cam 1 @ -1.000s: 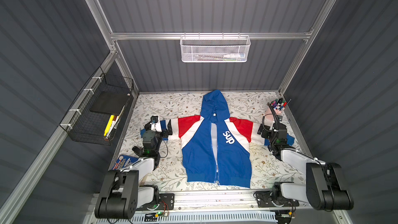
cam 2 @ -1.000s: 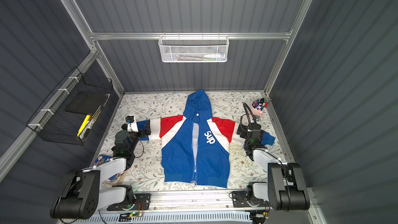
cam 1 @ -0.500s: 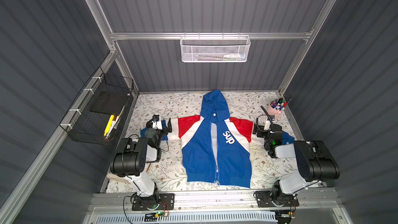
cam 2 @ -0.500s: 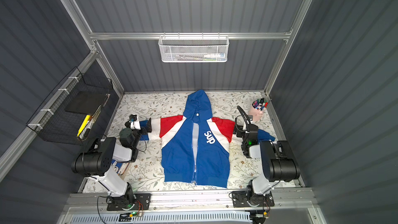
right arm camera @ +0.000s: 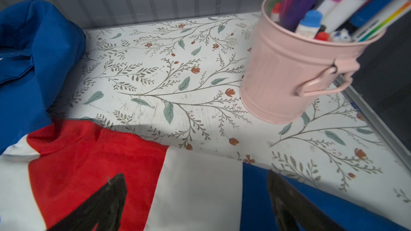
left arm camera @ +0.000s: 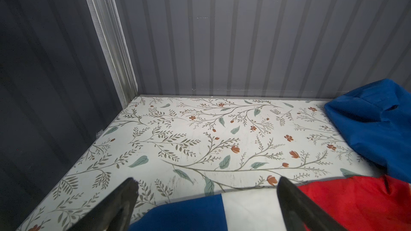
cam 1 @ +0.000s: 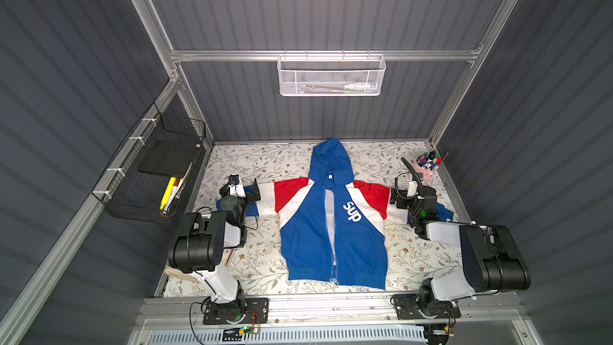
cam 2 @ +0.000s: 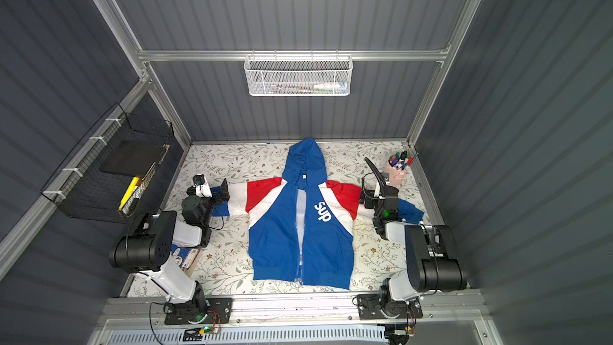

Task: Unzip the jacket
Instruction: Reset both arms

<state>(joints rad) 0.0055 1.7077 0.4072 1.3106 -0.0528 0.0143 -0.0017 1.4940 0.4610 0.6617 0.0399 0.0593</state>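
Grey ribbed walls (cam 1: 298, 11) box in a floral-print desk (cam 1: 252, 164), and spread right across its middle is the jacket (cam 1: 305, 237), front up, flat as a pancake. Its hood (cam 1: 330, 157) points at the back wall and the hem sits toward the arm bases, so the long axis runs straight front to back, sleeves thrown out to either side. That layout looks deliberate: it keeps the zip line (cam 1: 332, 247) straight, exposed and dead centre, within reach of both arms. A white wedge shows between the blue front panels, wider under the collar, pinching shut near the hem. My read is the zip has run most of the way down, though the slider is too small to make out.

Now the arms. The left end effector (left arm camera: 205, 181) hangs over the sleeve on its side, jaws wide apart, nothing between them. The right end effector (right arm camera: 193, 175) tells the same story over the opposite sleeve, spread wide and empty. Touching the cloth or just above it? Can't tell.

Over in the back right corner, the pink pen cup (right arm camera: 289, 74) stands upright, well clear of the action.
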